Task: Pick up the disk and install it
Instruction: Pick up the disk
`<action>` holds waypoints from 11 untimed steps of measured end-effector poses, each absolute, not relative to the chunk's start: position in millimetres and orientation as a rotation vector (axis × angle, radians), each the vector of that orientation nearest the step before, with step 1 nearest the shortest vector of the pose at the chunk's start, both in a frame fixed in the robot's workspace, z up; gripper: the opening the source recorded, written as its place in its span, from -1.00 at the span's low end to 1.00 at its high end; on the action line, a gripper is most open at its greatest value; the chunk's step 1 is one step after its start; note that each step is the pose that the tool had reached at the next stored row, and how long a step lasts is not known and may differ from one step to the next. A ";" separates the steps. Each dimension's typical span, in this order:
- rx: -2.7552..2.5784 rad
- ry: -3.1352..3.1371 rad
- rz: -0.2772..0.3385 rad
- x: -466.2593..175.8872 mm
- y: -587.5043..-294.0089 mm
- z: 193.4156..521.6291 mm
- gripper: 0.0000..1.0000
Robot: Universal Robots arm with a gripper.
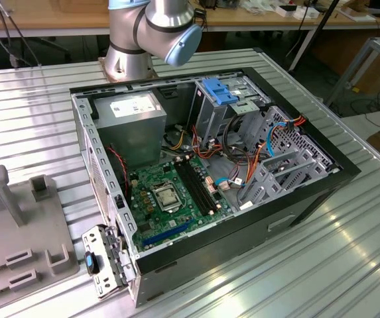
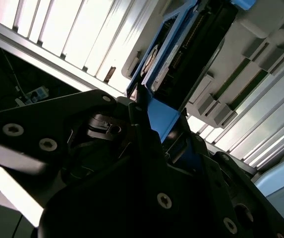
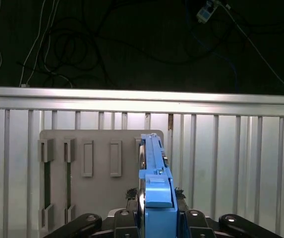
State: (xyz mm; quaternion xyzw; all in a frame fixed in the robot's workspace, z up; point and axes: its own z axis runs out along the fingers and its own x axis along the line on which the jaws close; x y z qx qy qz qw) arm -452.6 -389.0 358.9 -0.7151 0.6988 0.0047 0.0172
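Observation:
The disk [image 3: 151, 163] stands on edge, a dark body framed by bright blue rails, with its blue end tab nearest the camera. My gripper [image 3: 156, 210] is shut on the disk, one black finger on each flat side. In the second wrist view the disk [image 2: 181, 44] reaches away from the gripper [image 2: 154, 131] over the grey slotted holder tray [image 2: 260, 54]. Whether its far edge still sits in a slot of the tray [image 3: 102, 173] cannot be told. In the exterior view the open computer case [image 1: 209, 165] lies on the ribbed metal table, with its grey drive cage [image 1: 289, 159] toward the exterior view's right.
The arm's base [image 1: 133, 40] stands behind the case. A light blue ribbed bracket [image 1: 219, 89] sits at the case's back, and cables lie beside the green motherboard [image 1: 170, 192]. The grey holder tray [image 1: 17, 232] lies at the exterior view's left. Past the table edge [image 3: 142, 94] hang dark cables.

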 end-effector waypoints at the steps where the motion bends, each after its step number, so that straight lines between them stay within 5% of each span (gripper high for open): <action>1: -2.222 2.172 0.015 -451.7 -389.0 358.8 -0.25; 11: -2.222 2.172 0.015 -450.3 -389.0 358.8 -0.26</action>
